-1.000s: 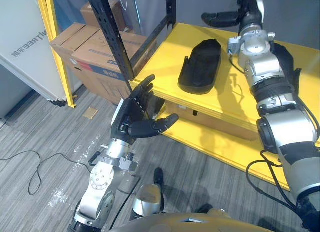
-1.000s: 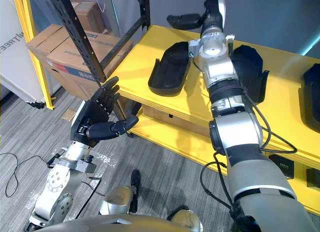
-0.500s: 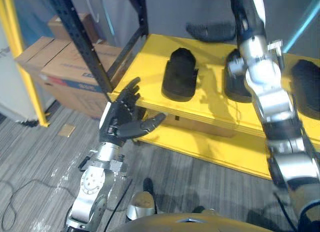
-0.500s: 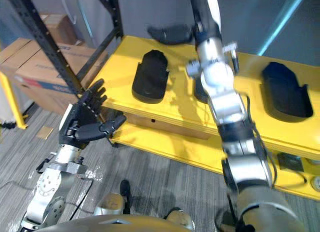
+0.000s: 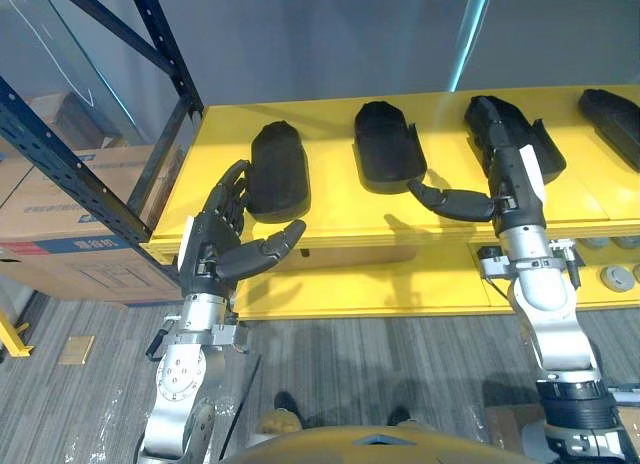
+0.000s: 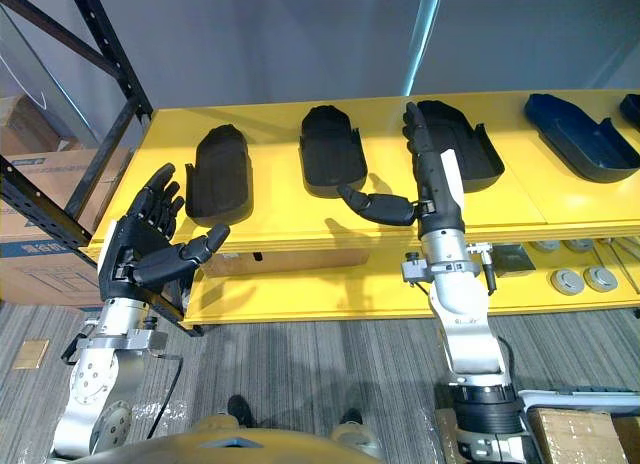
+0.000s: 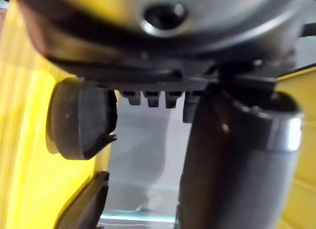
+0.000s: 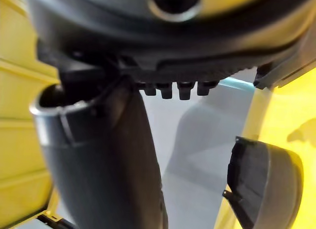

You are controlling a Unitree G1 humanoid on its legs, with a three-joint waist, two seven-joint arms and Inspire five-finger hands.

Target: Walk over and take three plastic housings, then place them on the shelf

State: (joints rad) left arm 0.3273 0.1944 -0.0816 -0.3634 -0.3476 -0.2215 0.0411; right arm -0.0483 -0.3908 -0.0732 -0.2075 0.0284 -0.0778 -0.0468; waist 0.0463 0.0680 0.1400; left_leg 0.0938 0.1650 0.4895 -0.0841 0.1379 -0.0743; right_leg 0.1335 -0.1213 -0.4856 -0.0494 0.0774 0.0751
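Facing the yellow shelf point(image 5: 330, 209), with black plastic housings lying in a row on top: a left housing point(image 5: 278, 171), a middle housing point(image 5: 388, 147), a right housing point(image 6: 470, 144) and a far housing point(image 5: 612, 112) out at the right end. Nothing held. Open and empty, the left robot hand point(image 6: 135, 249), fingers spread, up near the shelf's front edge below the left housing. Open and empty too, the right robot hand point(image 6: 440, 189), fingers straight up, thumb out, just beside the right housing; hard to tell if touching. Hard to say whether put down there or waiting to be taken. If put down, probably nearly finished; if not, all the picking up yet to do.
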